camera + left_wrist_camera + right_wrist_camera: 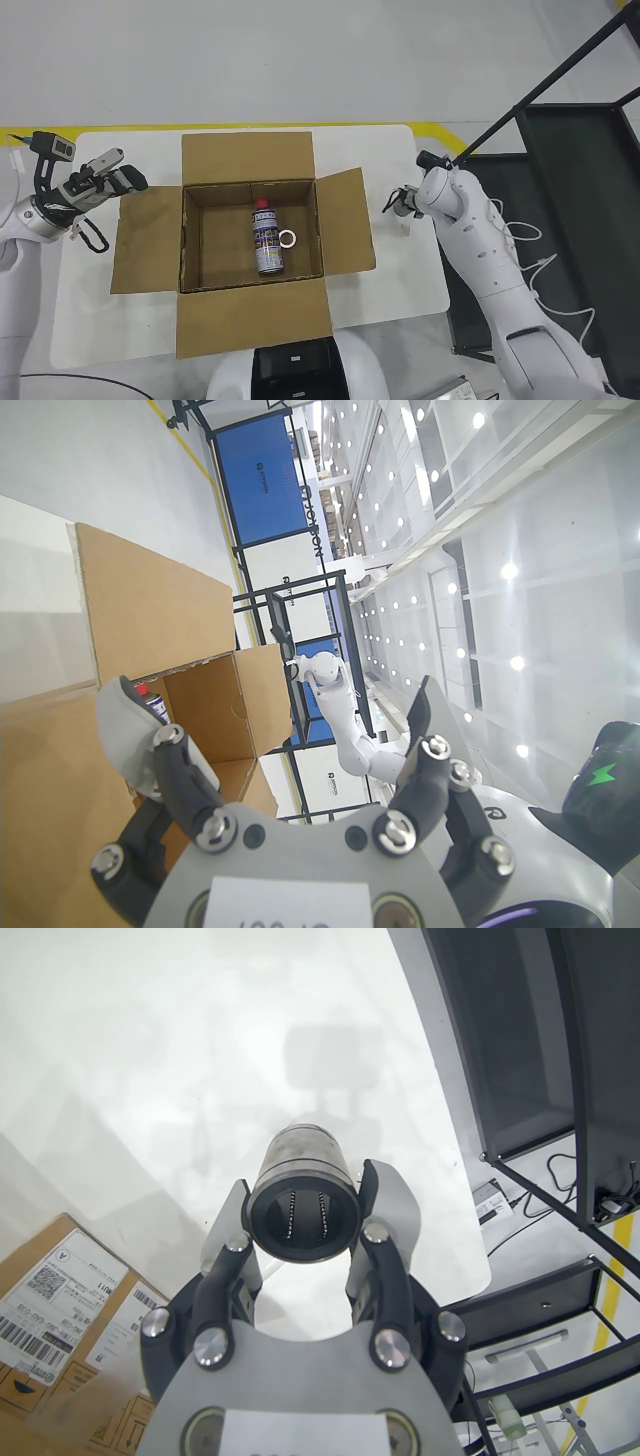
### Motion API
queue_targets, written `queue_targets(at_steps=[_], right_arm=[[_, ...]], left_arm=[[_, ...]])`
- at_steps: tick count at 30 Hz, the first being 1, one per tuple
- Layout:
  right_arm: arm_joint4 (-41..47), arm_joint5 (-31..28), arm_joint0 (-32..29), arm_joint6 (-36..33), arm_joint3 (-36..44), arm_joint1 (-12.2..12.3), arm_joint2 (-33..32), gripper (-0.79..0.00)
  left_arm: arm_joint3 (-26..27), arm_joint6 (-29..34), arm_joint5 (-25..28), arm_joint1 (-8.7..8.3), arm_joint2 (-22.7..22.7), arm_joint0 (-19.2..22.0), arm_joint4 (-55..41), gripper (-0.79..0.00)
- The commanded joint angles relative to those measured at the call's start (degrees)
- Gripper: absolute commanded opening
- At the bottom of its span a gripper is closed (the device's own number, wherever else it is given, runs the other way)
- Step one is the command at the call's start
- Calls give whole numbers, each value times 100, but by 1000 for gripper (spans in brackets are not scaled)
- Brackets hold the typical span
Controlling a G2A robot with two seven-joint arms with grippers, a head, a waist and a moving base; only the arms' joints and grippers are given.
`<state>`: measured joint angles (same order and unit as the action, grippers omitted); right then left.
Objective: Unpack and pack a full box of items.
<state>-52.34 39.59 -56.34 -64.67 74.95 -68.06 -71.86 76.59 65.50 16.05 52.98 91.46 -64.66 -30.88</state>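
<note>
An open cardboard box (150, 240) sits mid-table with its flaps spread; inside lie a spray can (266, 236) with a red cap and a small ring (287, 240) beside it. My right gripper (305, 1208) is shut on a metal cylinder bearing (302, 1178), held above the white table right of the box; the top view shows that gripper (403, 203) beside the right flap. My left gripper (270, 710) stands open and holds nothing, past the box's left flap (45, 780). The top view has it at the table's left edge (118, 178). The spray can's (150, 700) top lies below the box rim.
A black metal rack (570, 160) stands off the table's right side, close to the right arm. A yellow floor line (440, 132) runs behind the table. The box's labelled flap (60, 1298) lies near the right gripper. Bare white table (400, 280) shows right of the box.
</note>
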Motion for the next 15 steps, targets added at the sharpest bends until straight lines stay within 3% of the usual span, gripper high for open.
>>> queue_targets(at_steps=[1,15], right_arm=[[31,52,91,50,-124,-29,75,-785],[464,93,422,514,-651,-173,253,-785]], left_arm=[[0,0,0,0,0,0,0,0],[0,0,0,0,0,0,0,0]])
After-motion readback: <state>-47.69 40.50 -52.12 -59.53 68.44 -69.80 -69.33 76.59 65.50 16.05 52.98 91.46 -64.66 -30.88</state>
